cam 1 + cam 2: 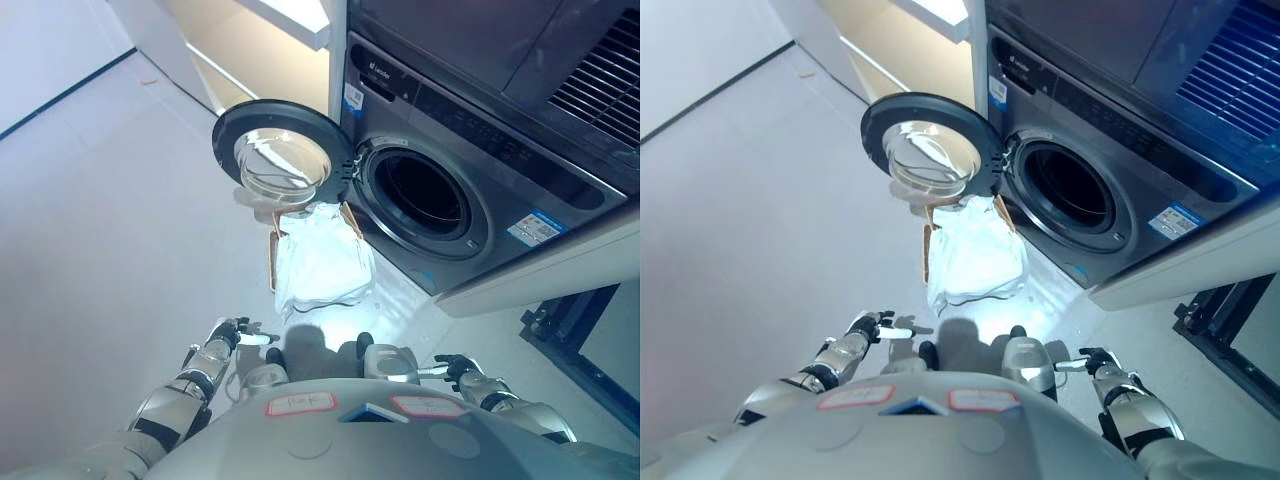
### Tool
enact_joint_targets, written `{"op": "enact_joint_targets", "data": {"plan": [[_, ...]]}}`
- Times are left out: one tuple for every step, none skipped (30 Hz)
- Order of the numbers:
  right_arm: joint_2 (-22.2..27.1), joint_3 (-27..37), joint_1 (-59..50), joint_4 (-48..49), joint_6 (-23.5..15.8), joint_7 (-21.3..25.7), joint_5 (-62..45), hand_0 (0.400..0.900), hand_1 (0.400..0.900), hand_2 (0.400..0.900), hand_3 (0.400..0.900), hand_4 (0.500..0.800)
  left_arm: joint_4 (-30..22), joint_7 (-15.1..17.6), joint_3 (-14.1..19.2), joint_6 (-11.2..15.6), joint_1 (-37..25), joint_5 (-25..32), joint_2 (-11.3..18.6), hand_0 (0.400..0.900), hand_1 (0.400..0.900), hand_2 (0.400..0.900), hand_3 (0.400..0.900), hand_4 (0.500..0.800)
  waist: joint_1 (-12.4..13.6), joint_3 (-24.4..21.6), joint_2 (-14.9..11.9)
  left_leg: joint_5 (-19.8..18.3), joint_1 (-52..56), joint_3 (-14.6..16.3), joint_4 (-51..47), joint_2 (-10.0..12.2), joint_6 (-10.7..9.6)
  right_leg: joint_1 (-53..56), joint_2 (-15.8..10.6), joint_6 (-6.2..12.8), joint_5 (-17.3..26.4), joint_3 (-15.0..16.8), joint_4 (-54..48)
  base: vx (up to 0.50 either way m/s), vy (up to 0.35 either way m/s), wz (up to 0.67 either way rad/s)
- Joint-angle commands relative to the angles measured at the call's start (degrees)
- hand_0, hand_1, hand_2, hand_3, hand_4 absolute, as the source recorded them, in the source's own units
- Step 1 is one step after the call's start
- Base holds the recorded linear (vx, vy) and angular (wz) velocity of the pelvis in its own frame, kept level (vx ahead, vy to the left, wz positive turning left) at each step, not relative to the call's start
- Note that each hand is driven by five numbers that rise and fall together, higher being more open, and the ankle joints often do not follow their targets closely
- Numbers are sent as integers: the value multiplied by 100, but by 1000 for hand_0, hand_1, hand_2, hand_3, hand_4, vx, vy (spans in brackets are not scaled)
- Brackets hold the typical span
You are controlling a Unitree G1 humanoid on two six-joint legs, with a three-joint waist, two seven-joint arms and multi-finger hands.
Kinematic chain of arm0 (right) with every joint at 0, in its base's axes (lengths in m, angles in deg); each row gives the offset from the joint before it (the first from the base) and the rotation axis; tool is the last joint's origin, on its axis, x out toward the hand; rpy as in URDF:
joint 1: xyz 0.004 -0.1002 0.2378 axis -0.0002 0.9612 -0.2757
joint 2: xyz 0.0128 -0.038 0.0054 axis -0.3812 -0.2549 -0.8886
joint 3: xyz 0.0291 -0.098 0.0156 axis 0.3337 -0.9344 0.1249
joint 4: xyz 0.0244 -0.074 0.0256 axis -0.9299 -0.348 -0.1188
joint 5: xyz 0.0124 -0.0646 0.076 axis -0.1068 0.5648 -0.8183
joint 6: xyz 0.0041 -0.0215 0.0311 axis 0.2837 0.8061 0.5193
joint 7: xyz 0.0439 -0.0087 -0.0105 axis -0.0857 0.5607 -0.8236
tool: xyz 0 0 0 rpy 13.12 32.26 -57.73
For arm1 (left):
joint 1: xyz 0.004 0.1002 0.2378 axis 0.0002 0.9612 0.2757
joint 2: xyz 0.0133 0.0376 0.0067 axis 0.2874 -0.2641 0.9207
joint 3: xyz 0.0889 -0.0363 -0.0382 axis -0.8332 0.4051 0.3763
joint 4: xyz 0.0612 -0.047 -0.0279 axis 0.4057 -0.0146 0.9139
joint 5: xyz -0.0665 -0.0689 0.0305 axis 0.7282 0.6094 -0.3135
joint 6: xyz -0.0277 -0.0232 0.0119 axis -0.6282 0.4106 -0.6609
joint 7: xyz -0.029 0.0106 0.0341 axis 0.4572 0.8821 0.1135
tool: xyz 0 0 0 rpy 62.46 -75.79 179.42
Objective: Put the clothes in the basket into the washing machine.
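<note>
A basket (273, 262) with a brown rim stands on the floor in front of the washing machine (470, 170), filled with white clothes (322, 262). The machine's round door (284, 154) is swung open to the left, and the dark drum opening (420, 193) looks empty. My left hand (238, 333) hangs low at the lower left, fingers relaxed and holding nothing, well short of the basket. My right hand (452, 369) hangs at the lower right, fingers loosely bent, also holding nothing.
Pale floor (110, 230) spreads to the left. A light cabinet (250, 50) stands behind the open door. A white counter edge (540, 275) juts out right of the machine, with a black frame (575, 330) beneath it.
</note>
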Motion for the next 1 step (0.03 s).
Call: {"op": "enact_joint_targets", "data": {"plan": [[12,88,-309,-342,36,-62,-114,900,900,900,900,800,199,27,230,25,-367,-212,181,900,900,900,900,800,15,6,-281,-167,-39,-66,-49,-309,118,160,-299,309,574,206,-535,-2,7,-9]]}}
